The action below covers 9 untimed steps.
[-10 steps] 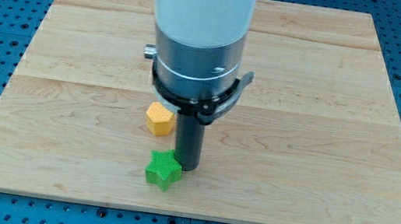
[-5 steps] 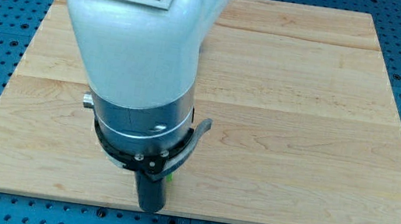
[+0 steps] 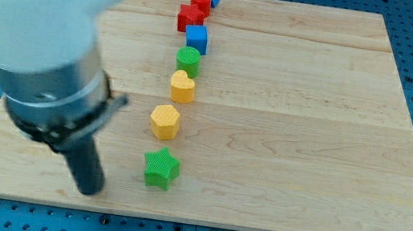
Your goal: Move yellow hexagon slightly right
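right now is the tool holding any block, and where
Nothing is held. My tip touches no block, sitting toward the view's left of the green star and yellow hexagon.

The board (image 3: 310, 130) is pale, matt wood with visible grain and plank seams. The yellow hexagon (image 3: 164, 121) and green star (image 3: 161, 167) look like matt plastic with fine ridged faces. The rod is dull black down to its tip (image 3: 89, 191). The arm's shell is smooth white plastic above a brushed metal collar.
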{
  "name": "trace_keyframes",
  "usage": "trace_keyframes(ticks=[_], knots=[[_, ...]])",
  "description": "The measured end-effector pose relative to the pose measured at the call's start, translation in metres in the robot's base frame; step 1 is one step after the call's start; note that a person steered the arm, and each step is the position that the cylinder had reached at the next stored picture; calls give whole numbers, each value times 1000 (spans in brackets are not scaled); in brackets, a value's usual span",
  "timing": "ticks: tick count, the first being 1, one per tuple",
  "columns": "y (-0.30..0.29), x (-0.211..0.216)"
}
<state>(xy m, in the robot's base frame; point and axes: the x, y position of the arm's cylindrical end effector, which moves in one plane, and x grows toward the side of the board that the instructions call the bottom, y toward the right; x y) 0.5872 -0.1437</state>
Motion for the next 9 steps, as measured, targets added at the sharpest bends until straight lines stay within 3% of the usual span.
trace_keyframes(ticks=[1,2,4,8,9], knots=[[20,-47],[43,-54],[31,-82],[69,-82],[37,-82]])
